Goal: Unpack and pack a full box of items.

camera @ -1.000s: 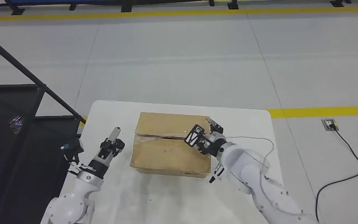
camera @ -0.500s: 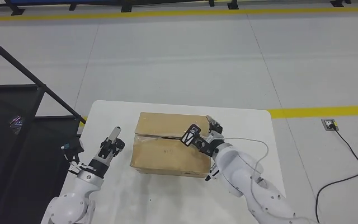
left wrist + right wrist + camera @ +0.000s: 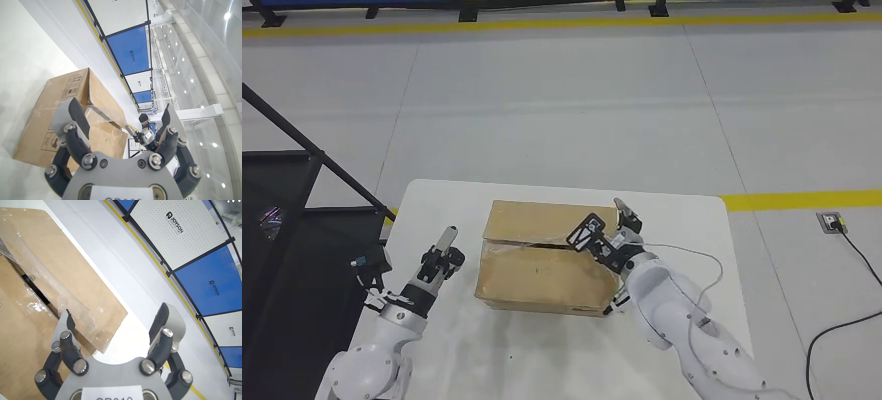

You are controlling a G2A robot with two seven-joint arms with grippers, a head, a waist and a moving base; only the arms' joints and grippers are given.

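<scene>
A brown cardboard box (image 3: 542, 262) lies in the middle of the white table (image 3: 532, 345). Its top flaps are slightly parted along the seam (image 3: 36, 289), where torn clear tape (image 3: 37, 262) hangs loose. My right gripper (image 3: 607, 230) is open at the box's right end. In the right wrist view the right gripper (image 3: 115, 317) has one finger (image 3: 69, 321) against the taped far flap, whose corner (image 3: 111, 325) sits between the fingers. My left gripper (image 3: 445, 250) stands open left of the box, apart from it. In the left wrist view the left gripper (image 3: 121, 115) holds nothing, and the box (image 3: 37, 121) lies beyond it.
A thin cable (image 3: 692, 250) trails over the table's right side behind the right arm. A black frame and netting (image 3: 282, 230) stand off the table's left edge. Bare tabletop lies in front of the box and on both sides.
My right gripper has shifted slightly at the box's right end, first towards the seam, then back towards the far flap. The left arm has not moved.
</scene>
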